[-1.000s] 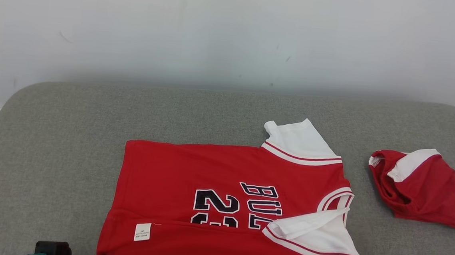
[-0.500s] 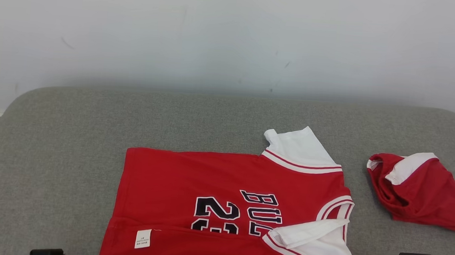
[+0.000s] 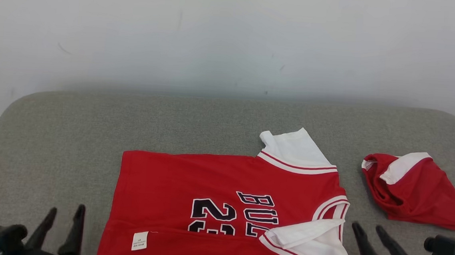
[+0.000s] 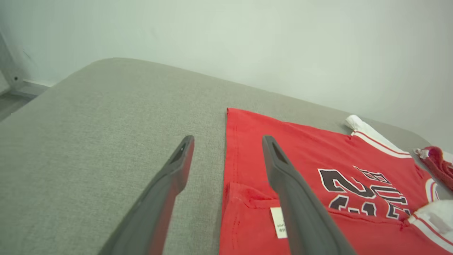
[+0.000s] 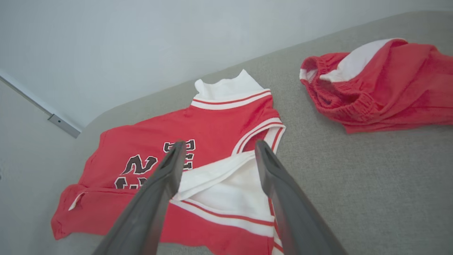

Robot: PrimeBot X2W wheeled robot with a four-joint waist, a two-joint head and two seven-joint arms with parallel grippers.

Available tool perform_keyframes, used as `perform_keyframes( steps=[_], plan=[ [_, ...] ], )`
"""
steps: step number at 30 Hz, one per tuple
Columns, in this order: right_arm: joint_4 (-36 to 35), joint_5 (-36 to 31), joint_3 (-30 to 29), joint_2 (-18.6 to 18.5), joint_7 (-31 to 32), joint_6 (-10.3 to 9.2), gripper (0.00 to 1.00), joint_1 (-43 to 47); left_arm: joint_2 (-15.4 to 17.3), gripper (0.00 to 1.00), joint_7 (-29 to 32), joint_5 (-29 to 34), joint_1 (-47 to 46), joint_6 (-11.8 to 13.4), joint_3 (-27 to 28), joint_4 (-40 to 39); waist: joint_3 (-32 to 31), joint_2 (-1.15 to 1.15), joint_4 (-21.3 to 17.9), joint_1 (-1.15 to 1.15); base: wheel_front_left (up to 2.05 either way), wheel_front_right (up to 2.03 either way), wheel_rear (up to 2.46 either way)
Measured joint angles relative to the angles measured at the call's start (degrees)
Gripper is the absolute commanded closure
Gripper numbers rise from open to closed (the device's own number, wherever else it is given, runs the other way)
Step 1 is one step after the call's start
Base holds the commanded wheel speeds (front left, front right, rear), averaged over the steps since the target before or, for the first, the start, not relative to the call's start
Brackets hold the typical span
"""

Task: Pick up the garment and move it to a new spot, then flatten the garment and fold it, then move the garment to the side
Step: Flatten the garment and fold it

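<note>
The garment is a red jersey with white sleeves and dark lettering, lying flat on the grey padded surface. Its near strip is folded over, showing a white label. My left gripper stands open just left of the garment's hem side, holding nothing. In the left wrist view the left gripper hovers over the garment's left edge. My right gripper is open beside the near white sleeve. In the right wrist view the right gripper points over the garment, with its jaws empty.
A second red and white piece of clothing lies crumpled at the right, also seen as a bunched heap in the right wrist view. A pale wall rises behind the surface. The surface's rounded left corner drops off to the floor.
Both grippers have opened and let go of the garment's near edge. They have come up into the head view, left one outside the hem, right one outside the sleeve. The camera shifted slightly.
</note>
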Motion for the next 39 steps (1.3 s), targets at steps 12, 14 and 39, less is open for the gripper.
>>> perform_keyframes(
  steps=[12, 14, 39],
  plan=[
    [-1.09, -6.99, 1.41, 3.04, -10.13, -1.94, 0.0, -2.93, -2.0, 0.0, -3.47, 5.76, 4.17, 2.24, 3.04, -5.26, 0.65, 0.0, -0.75, 0.0, 0.0, 0.0, 0.0],
    [-0.73, -8.92, 1.9, 2.68, -11.0, -2.02, 0.0, -2.94, -2.04, 0.0, -3.47, 6.9, 4.57, 2.24, 3.28, -5.83, 0.73, 0.0, -0.68, 0.0, 0.0, 0.0, 0.0],
    [4.59, -13.29, 3.66, 1.72, -13.13, -3.7, 0.0, -5.86, -4.8, 0.0, -2.25, 13.81, 3.26, 1.03, 7.17, -9.24, 2.76, 0.0, 0.51, 0.0, 0.0, 0.0, 0.0]
  ],
)
